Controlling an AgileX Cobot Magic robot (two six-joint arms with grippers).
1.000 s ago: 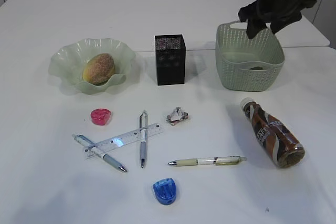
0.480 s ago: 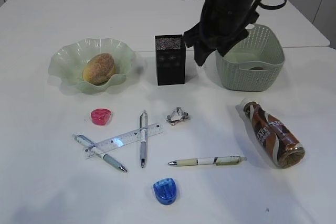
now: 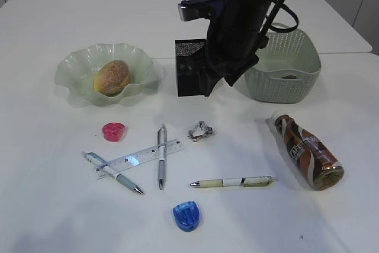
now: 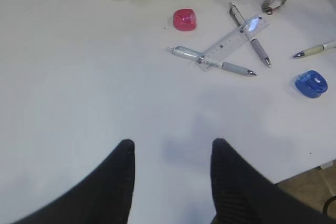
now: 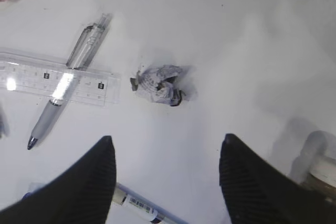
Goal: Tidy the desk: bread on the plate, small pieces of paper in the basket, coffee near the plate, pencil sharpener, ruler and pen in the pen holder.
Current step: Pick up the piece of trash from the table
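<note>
The bread (image 3: 111, 77) lies in the green wavy plate (image 3: 71, 66). My right gripper (image 3: 218, 86) is open and empty, hanging in front of the black pen holder (image 3: 188, 66). In the right wrist view its jaws (image 5: 165, 148) sit just short of a crumpled paper ball (image 5: 160, 88), which lies on the desk (image 3: 200, 130). The other paper ball (image 3: 290, 76) lies in the basket (image 3: 284, 57). The coffee bottle (image 3: 308, 149) lies on its side at the right. The ruler (image 3: 139, 158) lies across two pens (image 3: 161, 157). My left gripper (image 4: 170, 148) is open over bare desk.
A pink sharpener (image 3: 113, 131) and a blue sharpener (image 3: 186, 215) lie on the desk (image 3: 47, 205). A third pen (image 3: 234, 182) lies at the front middle. The left wrist view shows the ruler (image 4: 231, 40), pink sharpener (image 4: 184, 19) and blue sharpener (image 4: 311, 83).
My right arm has swung from above the basket to the left and down, in front of the pen holder and over the paper ball. Nothing on the desk has moved.
</note>
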